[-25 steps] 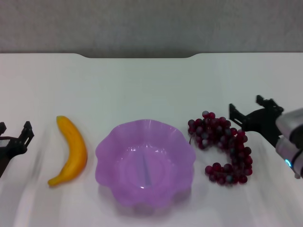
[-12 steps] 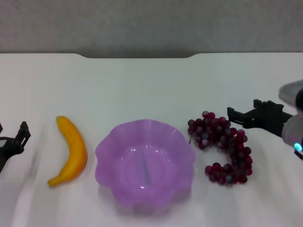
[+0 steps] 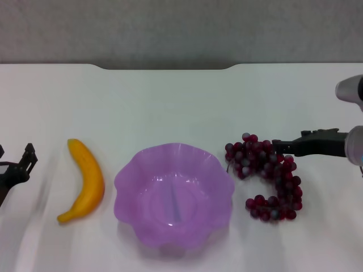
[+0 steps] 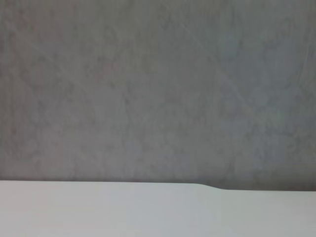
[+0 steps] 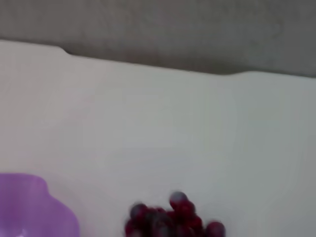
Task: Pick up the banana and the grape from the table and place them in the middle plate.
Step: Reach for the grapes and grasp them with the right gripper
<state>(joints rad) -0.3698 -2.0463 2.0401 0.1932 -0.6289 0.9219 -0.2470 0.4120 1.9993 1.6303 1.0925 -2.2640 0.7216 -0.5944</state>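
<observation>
Lying on the white surface (image 3: 170, 107), the three things of the task form one row in the head view. The middle plate (image 3: 127, 178), light purple with a wavy rim, stands in the centre and holds nothing. The banana (image 3: 86, 178) lies just beside it on the left, its curve bending toward the plate, not touching it. The grape (image 3: 266, 175) bunch lies just beside the plate on the right; a few berries come very close to the plate's rim.

The right gripper (image 3: 278, 145) comes in from the right edge and lies nearly flat, its dark tip at the far upper side of the bunch in the head view; I cannot tell if it touches the bunch or how high over it it is. Its jaws are apart. The right wrist view shows the top berries and a part of the plate rim.

The left gripper (image 3: 22, 161) is at the left edge, near the banana but apart from it, and its jaws stand apart. Between it and the banana is only bare surface.
</observation>
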